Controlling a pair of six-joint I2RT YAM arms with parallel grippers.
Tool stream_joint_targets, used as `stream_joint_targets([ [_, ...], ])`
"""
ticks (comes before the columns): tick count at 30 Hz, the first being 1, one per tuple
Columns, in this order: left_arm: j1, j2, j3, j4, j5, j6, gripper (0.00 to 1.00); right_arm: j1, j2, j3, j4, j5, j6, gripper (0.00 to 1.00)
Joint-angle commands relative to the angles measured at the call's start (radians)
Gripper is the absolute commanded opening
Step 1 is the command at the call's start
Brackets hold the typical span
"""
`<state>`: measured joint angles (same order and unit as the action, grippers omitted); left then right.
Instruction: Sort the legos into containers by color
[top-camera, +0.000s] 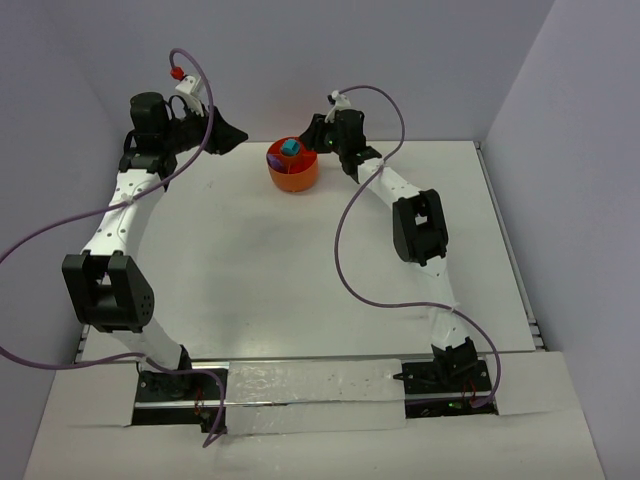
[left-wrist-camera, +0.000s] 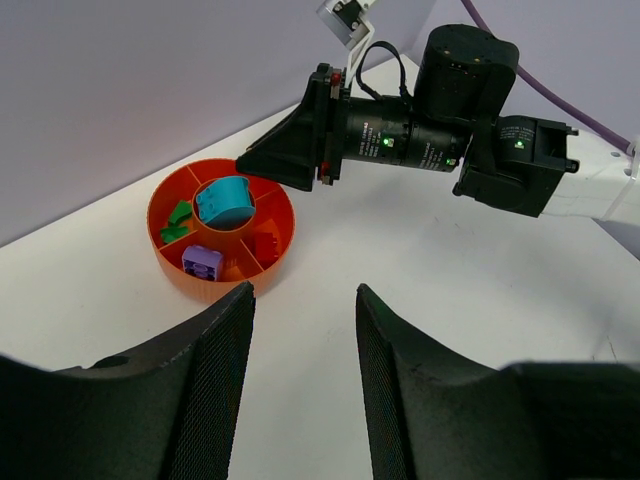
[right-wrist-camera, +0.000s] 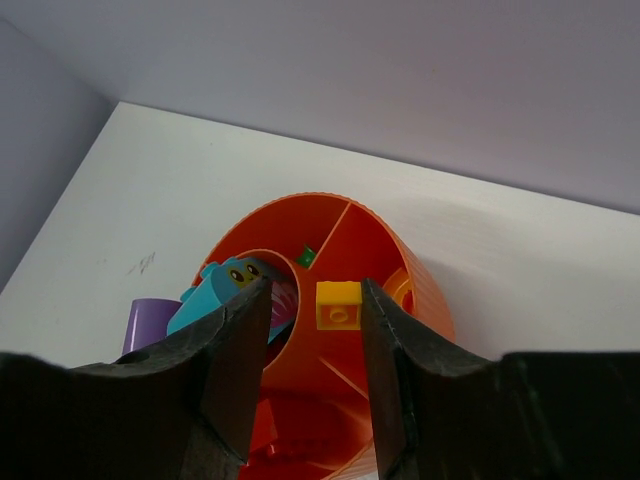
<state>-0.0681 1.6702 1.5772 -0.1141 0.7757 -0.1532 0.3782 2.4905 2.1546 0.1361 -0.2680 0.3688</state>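
Overhead, showing a round, low orange plastic tub (top-camera: 297, 181) with inner dividers sitting at the far middle of the white tabletop (top-camera: 300, 270), with the black two-finger right claw (top-camera: 318, 134) just beside its far-right rim and the black left claw (top-camera: 234, 135) a little apart on the other side.

Looking down through the right wrist camera, finding the right claw (right-wrist-camera: 312, 335) hanging directly above the tub (right-wrist-camera: 400, 255), jaws spread. Framing a small yellow plastic brick (right-wrist-camera: 338, 304) in the gap, nearer the right finger, without telling whether anything is touching it. Also catching a teal-blue figure piece with printed eyes (right-wrist-camera: 222, 288) in the central ring, one of the green bricks (right-wrist-camera: 307, 257) behind it and a purple plastic brick (right-wrist-camera: 150, 325) at the left edge.

Switching to the left wrist camera, seeing the left claw (left-wrist-camera: 305, 340) spread wide and holding nothing, well short of the tub (left-wrist-camera: 165, 250). Revealing what the right wrist view is hiding: the green bricks (left-wrist-camera: 178, 222) in the left compartment, the purple plastic brick (left-wrist-camera: 202, 262) in the near one, a red-orange piece (left-wrist-camera: 265, 245) on the right. Not showing the yellow brick at all, with the right claw (left-wrist-camera: 290, 150) leaning over the far rim.
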Motion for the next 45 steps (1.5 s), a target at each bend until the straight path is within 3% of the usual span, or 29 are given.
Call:
stream_joint_targets([
  [1, 0.007, -0.001, 0.052, 0.001, 0.019, -0.007, 0.52, 0.003, -0.012, 0.053, 0.054, -0.016, 0.010, 0.49],
  [4, 0.007, -0.002, 0.052, 0.001, 0.019, -0.008, 0.52, 0.004, -0.013, 0.056, 0.052, -0.010, 0.006, 0.53],
  [9, 0.007, -0.004, 0.050, 0.003, 0.022, -0.008, 0.52, 0.004, -0.018, 0.050, 0.053, -0.009, 0.008, 0.69],
  [15, 0.007, -0.003, 0.053, 0.004, 0.025, -0.008, 0.52, 0.004, -0.021, 0.048, 0.049, -0.011, 0.007, 0.71],
  [21, 0.007, 0.002, 0.058, 0.004, 0.027, -0.006, 0.52, 0.004, -0.021, 0.044, 0.046, -0.012, 0.003, 0.83],
  [25, 0.007, 0.006, 0.058, 0.001, 0.027, -0.005, 0.52, 0.004, -0.020, 0.045, 0.053, -0.026, 0.010, 0.77],
  [32, 0.007, 0.013, 0.060, 0.011, 0.031, -0.012, 0.52, 0.004, -0.030, 0.047, 0.051, -0.010, 0.024, 0.81],
  [36, 0.007, 0.016, 0.061, 0.014, 0.033, -0.016, 0.52, 0.003, -0.035, 0.051, 0.053, -0.013, 0.035, 0.74],
  [39, 0.007, 0.016, 0.061, 0.017, 0.032, -0.016, 0.52, 0.004, -0.034, 0.062, 0.048, -0.005, 0.047, 0.83],
  [45, 0.007, 0.022, 0.067, 0.022, 0.030, -0.020, 0.52, 0.001, -0.046, 0.069, 0.051, -0.002, 0.057, 0.85],
])
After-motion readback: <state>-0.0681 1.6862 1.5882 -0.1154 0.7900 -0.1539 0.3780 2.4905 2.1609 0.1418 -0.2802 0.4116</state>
